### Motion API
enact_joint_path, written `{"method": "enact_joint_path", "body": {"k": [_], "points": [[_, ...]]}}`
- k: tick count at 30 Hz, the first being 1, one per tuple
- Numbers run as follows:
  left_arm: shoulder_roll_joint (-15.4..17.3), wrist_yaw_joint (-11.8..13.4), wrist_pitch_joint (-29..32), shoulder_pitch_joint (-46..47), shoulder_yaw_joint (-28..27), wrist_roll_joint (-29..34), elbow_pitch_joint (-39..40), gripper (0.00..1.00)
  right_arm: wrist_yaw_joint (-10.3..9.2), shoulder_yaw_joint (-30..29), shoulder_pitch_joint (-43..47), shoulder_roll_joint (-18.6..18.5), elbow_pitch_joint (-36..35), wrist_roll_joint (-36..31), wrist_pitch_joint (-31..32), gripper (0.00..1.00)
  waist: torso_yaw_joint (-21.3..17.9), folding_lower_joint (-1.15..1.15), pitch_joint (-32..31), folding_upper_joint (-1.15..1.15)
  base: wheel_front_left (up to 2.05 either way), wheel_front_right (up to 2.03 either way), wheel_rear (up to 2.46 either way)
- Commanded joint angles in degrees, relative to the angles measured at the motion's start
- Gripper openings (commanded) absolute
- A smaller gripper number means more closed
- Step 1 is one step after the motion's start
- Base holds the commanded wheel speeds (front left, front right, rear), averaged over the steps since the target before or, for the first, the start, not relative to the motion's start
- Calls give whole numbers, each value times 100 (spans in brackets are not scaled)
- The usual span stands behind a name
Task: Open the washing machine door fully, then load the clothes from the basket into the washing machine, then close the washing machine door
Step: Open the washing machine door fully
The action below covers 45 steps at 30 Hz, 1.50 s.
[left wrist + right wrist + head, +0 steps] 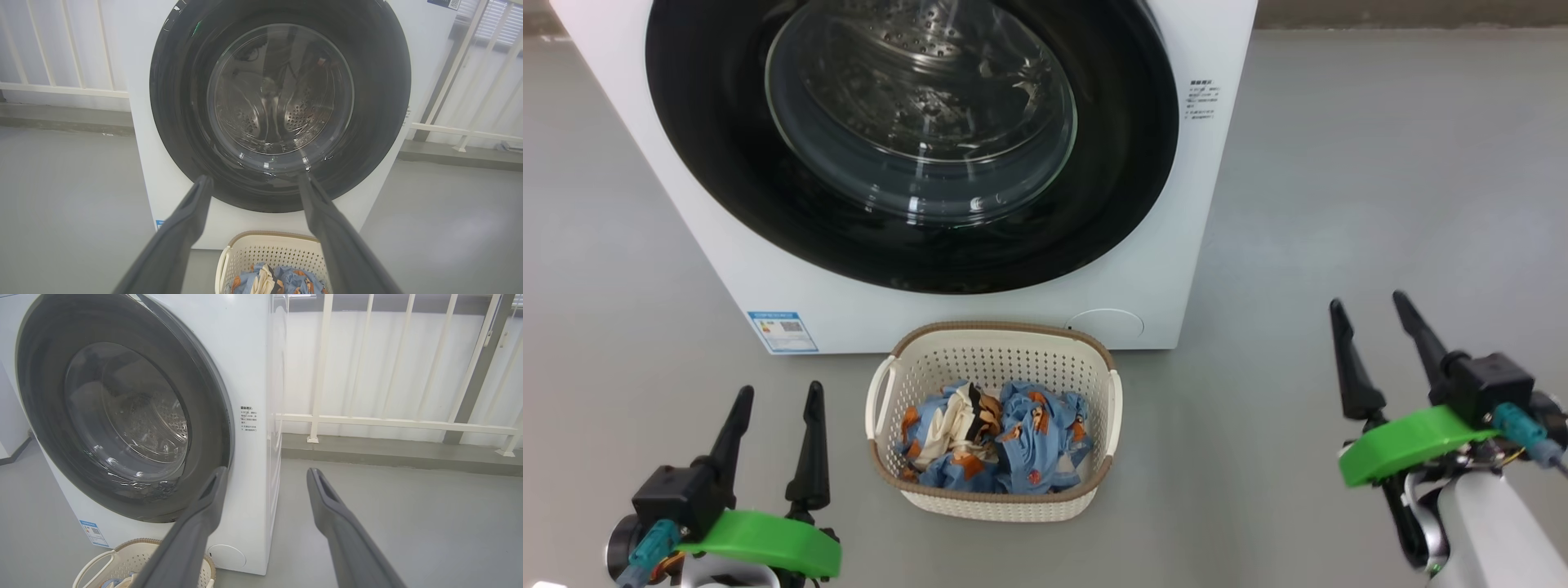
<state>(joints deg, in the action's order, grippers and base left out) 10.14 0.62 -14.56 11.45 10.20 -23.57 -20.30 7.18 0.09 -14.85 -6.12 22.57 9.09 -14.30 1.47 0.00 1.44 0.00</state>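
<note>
The white washing machine [980,302] stands ahead on the floor, its round black-rimmed door [719,188] shut flat against the front. The cream perforated basket [996,339] sits on the floor right before it, holding light-blue clothes [1029,433] with orange-brown print and some cream and black cloth. My left gripper [778,400] hangs open to the left of the basket, empty. Off to the right of the basket and machine, my right gripper [1368,306] is open and empty. In the left wrist view the door [380,94] fills the space beyond the open fingers [192,216]. The right wrist view shows the door [41,428] at an angle, left of its fingers [327,502].
Grey floor [1380,180] stretches to both sides of the machine. A white railing [392,422] on a low grey kerb runs behind and beside the machine. A blue label sticker [783,331] sits at the machine's lower left corner.
</note>
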Motion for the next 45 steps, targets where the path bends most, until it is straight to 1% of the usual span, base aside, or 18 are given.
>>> {"method": "enact_joint_path", "body": {"k": [1, 10, 13, 14, 15, 16, 17, 21, 24, 25, 31, 36, 39, 45], "points": [[149, 8, -38, 167, -224, -45, 166, 100, 31, 92, -302, -99, -117, 58, -70, 100, 21, 0, 41, 0, 0, 0, 0], [130, -82, -42, 214, -226, -26, 210, 100, 31, -31, -736, -213, -26, 363, -70, 100, 114, 0, 282, 0, 0, 0, 0], [126, -109, -42, 264, -238, -23, 221, 100, 31, -112, -872, -221, 2, 635, -70, 100, 181, 0, 381, 0, 0, 0, 0], [127, -123, -42, 280, -243, -25, 225, 100, 31, -120, -914, -247, 11, 685, -70, 85, 208, 0, 418, 0, 0, 0, 0], [129, -137, -43, 296, -249, -27, 225, 100, 31, -135, -956, -249, 14, 782, -70, 49, 235, 0, 452, 0, 0, 0, 0], [133, -145, -43, 309, -254, -24, 224, 100, 31, -145, -996, -258, 21, 881, -70, 22, 261, 0, 484, 0, 0, 0, 0], [137, -151, -43, 322, -259, -21, 227, 100, 31, -143, -1041, -285, 21, 957, -70, 0, 288, 0, 523, 0, 0, 0, 0], [146, -175, -43, 372, -277, -15, 262, 100, 31, -100, -1247, -365, 23, 1479, -70, 0, 397, 0, 680, 0, 0, 0, 0], [159, -216, -43, 416, -287, -17, 272, 100, 31, 15, -1452, -466, 83, 2181, -9, 0, 484, 0, 788, 0, 0, 0, 0], [159, -216, -43, 416, -287, -17, 272, 100, 31, 15, -1452, -466, 83, 2181, -9, 0, 484, 0, 788, 0, 0, 0, 0], [153, -264, -43, 491, -313, -16, 260, 100, 31, 75, -1913, -757, -84, 3823, 424, 0, 662, 0, 996, 0, 0, 0, 0], [146, -316, -43, 544, -345, -10, 254, 100, 31, 189, -2269, -1079, -148, 4846, 844, 0, 784, 0, 1133, 0, 0, 0, 0], [143, -344, -43, 582, -361, 6, 253, 100, 31, 224, -2508, -1249, -59, 5294, 1117, 0, 860, 0, 1215, 0, 0, 0, 0], [68, -406, -43, 645, -428, 26, 275, 100, 31, 285, -3109, -1558, 219, 5921, 1588, 0, 1001, 0, 1470, 0, 0, 0, 0]]}}
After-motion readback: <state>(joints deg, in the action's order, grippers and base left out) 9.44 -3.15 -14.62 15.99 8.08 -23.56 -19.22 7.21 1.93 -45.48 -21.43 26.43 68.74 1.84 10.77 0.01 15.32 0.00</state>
